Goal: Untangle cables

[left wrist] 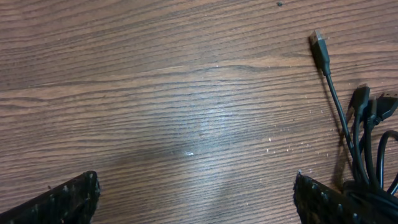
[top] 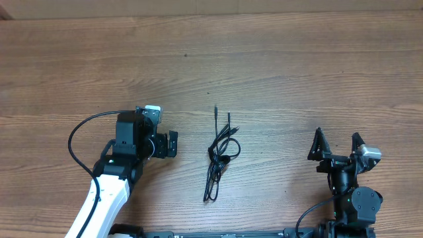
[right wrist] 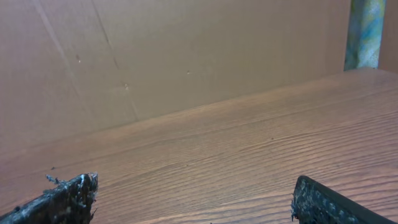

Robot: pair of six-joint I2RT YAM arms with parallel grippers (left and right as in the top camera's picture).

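cables [top: 220, 153] lie in a loose black bundle in the middle of the overhead frame, on the wooden table [top: 297, 66], with their slim plug tips pointing toward the top edge and a long loop trailing toward the bottom. my left gripper [top: 162, 144] sits just left of the bundle, near it but not touching. my right gripper [top: 337, 147] is well apart from it at the lower right, with both fingers spread wide and nothing between them.

in the left wrist view the cables [left wrist: 364, 143] run along the right edge of the frame. one flat plug [left wrist: 319, 46] reaches toward the upper right, and a few more tips are bunched just below it. my left gripper [left wrist: 196, 186] is released, its two fingers [left wrist: 68, 199] showing only in the bottom corners with bare wood between them. the right-hand finger sits just beside the bundle.

in the right wrist view my right gripper [right wrist: 193, 193] is released too, its fingers [right wrist: 336, 205] in the bottom corners. beyond them i see only the tabletop, a brown cardboard wall [right wrist: 155, 56] across the upper frame, and a blue-green strip [right wrist: 365, 31] at the upper right.
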